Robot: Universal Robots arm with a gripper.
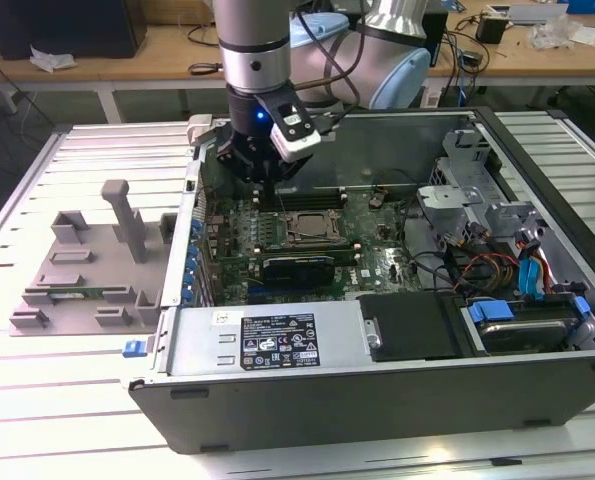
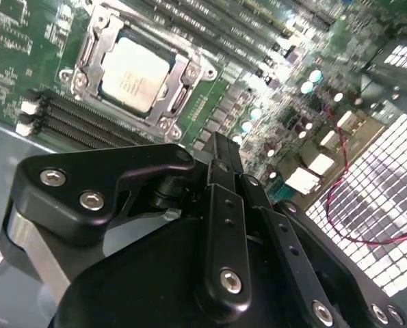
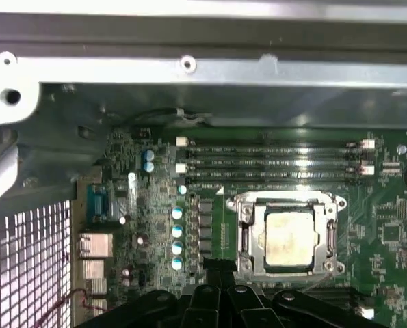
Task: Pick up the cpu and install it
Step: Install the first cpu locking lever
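Hanging over the open computer case (image 1: 377,400) on the slatted metal table (image 1: 57,430), the arm points its gripper (image 1: 268,190) down at the green motherboard (image 1: 377,262) close to the case's rear wall. A gray fixture plate (image 1: 77,265) lies on the table outside the case, well apart from the fingers, toward the exterior view's left. In both wrist views the black fingers (image 2: 220,154) (image 3: 217,263) are drawn together at their tips with nothing clamped between them. A bank of dark memory slots (image 2: 76,123) runs alongside the metal-framed socket (image 2: 94,41) (image 3: 247,236). The cpu (image 2: 135,74) (image 3: 287,237) lies flat in that socket with its pale silver top facing up. It sits near the fingers but clear of them, below and off to one side of the tips and not directly under them.
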